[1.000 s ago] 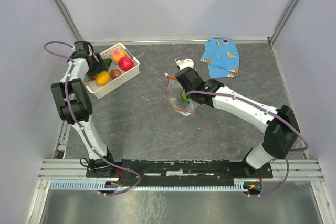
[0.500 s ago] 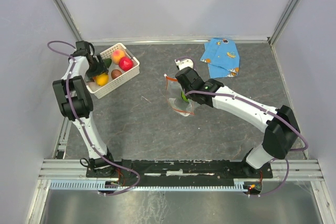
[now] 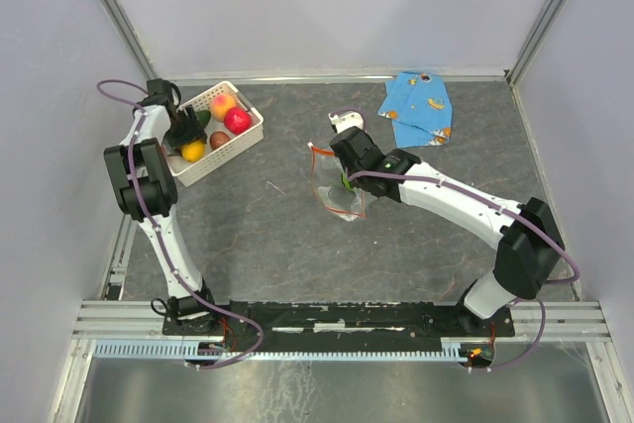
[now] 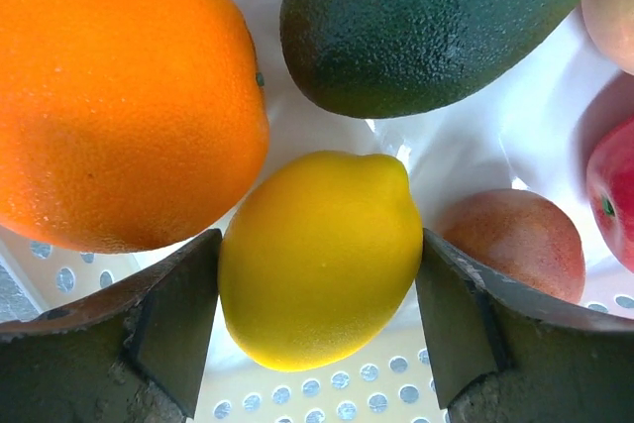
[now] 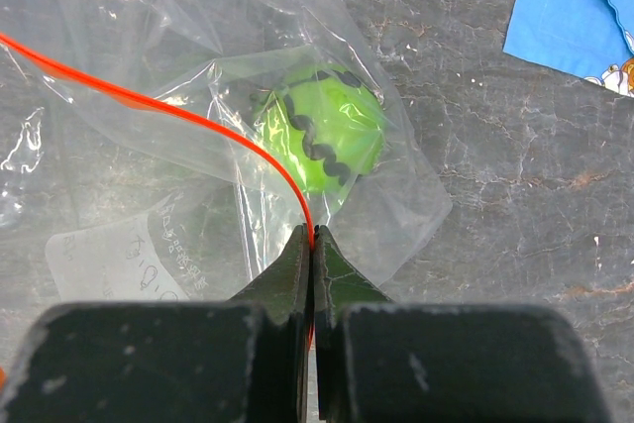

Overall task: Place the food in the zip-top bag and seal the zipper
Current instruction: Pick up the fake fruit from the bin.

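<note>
Left pincer (image 4: 319, 240): around yellow fruit (image 4: 317, 274); I can't tell if it grips.
Right pincer (image 5: 313, 237): pinching the zipper (image 5: 198, 114) tight.
Bag (image 5: 401, 200): striped green fruit (image 5: 322, 126) inside.

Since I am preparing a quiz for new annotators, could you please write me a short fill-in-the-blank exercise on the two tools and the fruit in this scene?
1. The fingers of the left tool stand on either side of the ____ fruit in the white basket.
2. The right tool is shut on the red-orange ____ of the zip-top bag.
3. The striped fruit inside the bag is bright ____.
Missing words: yellow; zipper; green.
</note>
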Robot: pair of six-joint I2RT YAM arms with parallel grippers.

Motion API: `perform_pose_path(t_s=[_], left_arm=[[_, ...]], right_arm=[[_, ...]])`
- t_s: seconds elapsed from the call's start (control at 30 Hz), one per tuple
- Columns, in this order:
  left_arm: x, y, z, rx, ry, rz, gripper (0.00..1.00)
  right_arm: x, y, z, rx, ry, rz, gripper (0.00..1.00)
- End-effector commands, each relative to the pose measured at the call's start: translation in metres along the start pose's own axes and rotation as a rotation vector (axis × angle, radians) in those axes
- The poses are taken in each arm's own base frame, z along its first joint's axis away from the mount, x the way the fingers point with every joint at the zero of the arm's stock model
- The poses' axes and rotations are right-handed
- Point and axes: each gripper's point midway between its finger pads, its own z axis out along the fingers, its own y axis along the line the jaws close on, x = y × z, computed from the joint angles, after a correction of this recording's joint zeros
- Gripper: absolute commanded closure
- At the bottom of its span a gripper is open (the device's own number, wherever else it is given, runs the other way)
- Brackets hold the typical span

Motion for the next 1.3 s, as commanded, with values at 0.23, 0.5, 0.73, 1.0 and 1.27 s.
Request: perform_pose_path(t_s=[0.23,0.5,0.73,1.0,1.27], left_arm=[[-0.018,-0.024,-0.058,0.131,-0.127,0.005,0.49],[-0.007,-0.047,-0.111,0.277,-0.183,-0.036,0.52],[0.012,-0.065,-0.158,0.413,-0.218,-0.034,0.53],[0.048,-0.095,-0.193,0.562,-0.203,0.0,0.53],[0.1,-0.135,-0.212,0.687,-0.119,0.094,0.53]], right_arm=[[-0.022,-0.003,-0.007,0.005,-0.065,0.029,0.98],[-0.02,-0.005,-0.009,0.009,-0.07,0.042,0.98],[-0.026,-0.004,-0.009,0.006,-0.088,0.054,0.98],[-0.031,-0.002,-0.009,0.001,-0.101,0.075,0.98],[-0.036,0.003,-0.007,-0.013,-0.102,0.088,0.98]])
